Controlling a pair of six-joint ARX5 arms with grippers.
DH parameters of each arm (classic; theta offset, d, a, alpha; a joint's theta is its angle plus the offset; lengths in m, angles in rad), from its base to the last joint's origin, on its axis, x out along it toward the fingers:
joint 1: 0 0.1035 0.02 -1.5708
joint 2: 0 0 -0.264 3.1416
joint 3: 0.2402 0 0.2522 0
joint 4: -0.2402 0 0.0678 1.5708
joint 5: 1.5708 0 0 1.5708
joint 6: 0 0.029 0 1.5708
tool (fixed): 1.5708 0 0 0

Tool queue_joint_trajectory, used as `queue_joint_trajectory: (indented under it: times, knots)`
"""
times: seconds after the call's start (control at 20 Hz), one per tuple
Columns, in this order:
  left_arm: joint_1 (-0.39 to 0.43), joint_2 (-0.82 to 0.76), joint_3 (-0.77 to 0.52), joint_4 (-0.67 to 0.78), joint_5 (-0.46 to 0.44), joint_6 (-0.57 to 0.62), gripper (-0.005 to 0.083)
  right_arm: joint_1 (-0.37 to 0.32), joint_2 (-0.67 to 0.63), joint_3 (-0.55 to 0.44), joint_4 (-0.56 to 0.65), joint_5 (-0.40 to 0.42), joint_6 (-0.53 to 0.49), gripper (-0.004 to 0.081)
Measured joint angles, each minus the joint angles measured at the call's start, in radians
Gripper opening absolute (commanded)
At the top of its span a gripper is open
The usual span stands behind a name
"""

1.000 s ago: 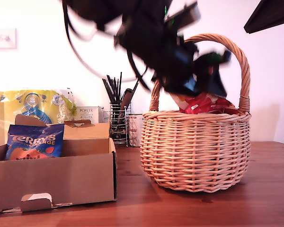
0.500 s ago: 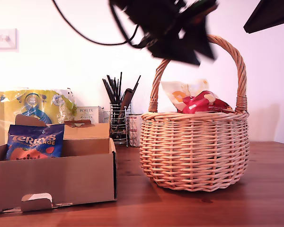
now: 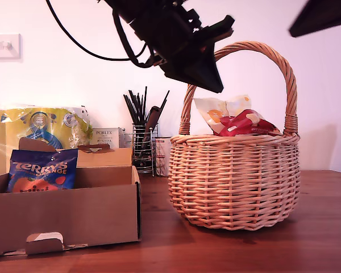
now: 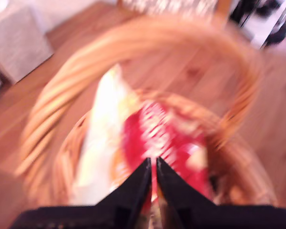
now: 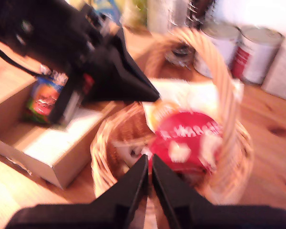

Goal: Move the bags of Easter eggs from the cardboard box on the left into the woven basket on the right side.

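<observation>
The woven basket point(image 3: 236, 182) stands at the exterior view's right with a red bag point(image 3: 247, 123) and a cream-yellow bag point(image 3: 216, 111) sticking out of its top. My first gripper point(image 3: 216, 86) hangs shut and empty just above the basket's rim, beside the handle. The first wrist view looks down on the same red bag point(image 4: 162, 138), with my first gripper point(image 4: 152, 162) shut over it. My second gripper point(image 5: 149, 160) is shut, high above the basket, and its arm point(image 3: 321, 14) shows at the exterior view's top right. A dark blue Terry's bag point(image 3: 40, 170) leans in the cardboard box point(image 3: 68, 219).
Behind the box stand a large yellow-and-blue plastic pack point(image 3: 40, 125), a small Porlex carton point(image 3: 107, 136) and a wire utensil holder point(image 3: 142, 145). Tins point(image 5: 255, 52) stand behind the basket. Bare wooden tabletop point(image 3: 318, 227) lies around the basket.
My first gripper has risen out of the basket and swung toward the exterior view's left. The red and cream bags it covered now lie in plain sight in the basket.
</observation>
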State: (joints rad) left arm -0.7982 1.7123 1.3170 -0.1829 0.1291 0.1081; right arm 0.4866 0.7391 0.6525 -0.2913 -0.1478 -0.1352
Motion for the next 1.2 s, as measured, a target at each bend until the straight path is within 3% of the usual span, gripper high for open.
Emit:
queue_joint_trajectory:
  times: [0.35,0.55,0.75,0.95,1.05,1.2]
  knots:
    - [0.003,0.0,-0.001,-0.016,0.0,0.027,-0.0022,0.013,0.181,0.005,0.154,0.039,0.016,-0.0013]
    - [0.014,0.0,-0.001,-0.189,0.007,0.08,-0.0022,0.019,0.237,0.006,0.164,0.005,0.031,-0.0013]
    - [0.015,-0.029,-0.001,-0.287,0.034,0.135,-0.0022,0.033,0.202,0.006,0.15,-0.078,0.03,-0.0013]
    - [0.072,-0.173,-0.022,-0.362,0.038,0.19,-0.0022,0.033,0.117,0.006,0.062,-0.124,0.022,-0.0013]
    - [0.142,-0.249,-0.093,-0.33,0.038,0.2,-0.0022,0.033,0.058,0.006,0.034,-0.123,0.003,-0.0013]
    - [0.249,-0.332,-0.298,-0.273,0.06,0.283,-0.0022,0.032,-0.009,0.008,-0.027,-0.122,-0.015,-0.0013]
